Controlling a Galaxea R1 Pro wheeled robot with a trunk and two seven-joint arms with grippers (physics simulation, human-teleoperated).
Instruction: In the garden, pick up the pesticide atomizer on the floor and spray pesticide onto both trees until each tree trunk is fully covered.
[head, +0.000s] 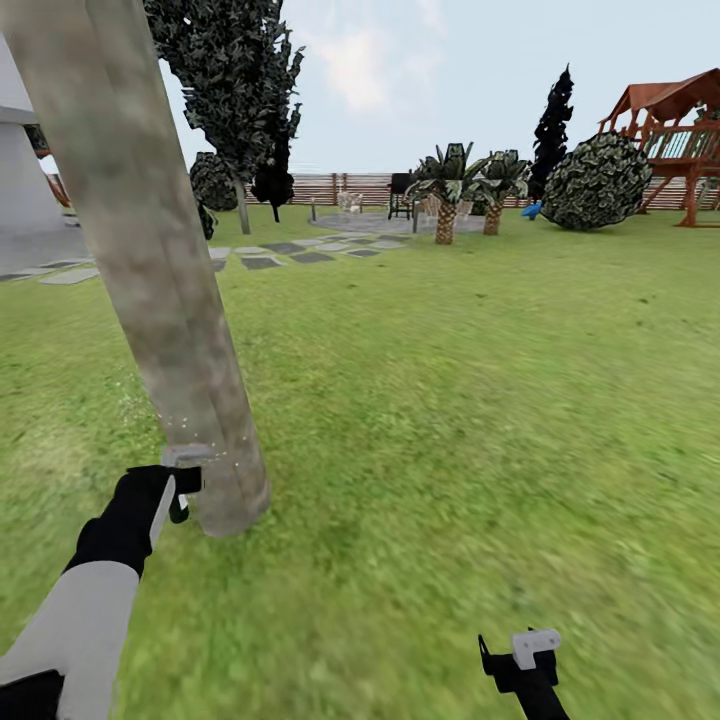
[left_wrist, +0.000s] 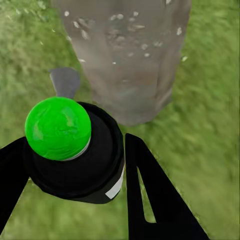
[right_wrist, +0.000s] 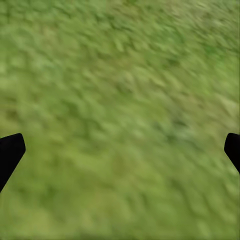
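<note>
My left gripper (left_wrist: 120, 190) is clamped around the pesticide atomizer (left_wrist: 75, 150), one black finger on each side of its dark body and the bright green cap (left_wrist: 58, 128) facing my wrist camera. Its grey nozzle (left_wrist: 65, 81) points ahead at the tree trunk (left_wrist: 130, 55), which stands just in front of my fingers, near its flared base. Whitish specks of pesticide (left_wrist: 117, 35) dot the bark straight ahead of the nozzle, and in the head view a few more hang in the air around the spray head (head: 188, 455), close to the trunk (head: 150, 260).

To do this step well, I judge I should hold the nozzle squarely at the bark and near without touching it, then sweep slowly upward, since the column above my hand looks mostly bare. I would also work round the sides, because the far face is hidden from me and I cannot tell whether it is covered.

My right gripper (right_wrist: 120, 150) hangs spread wide and empty over the grass (right_wrist: 120, 100), well off to the side of the trunk; it shows low in the head view (head: 520, 660).

Beyond my tools lie the grey stepping stones (head: 285, 250), short palms (head: 448, 190) and the slatted fence (head: 340, 185) of the garden.
</note>
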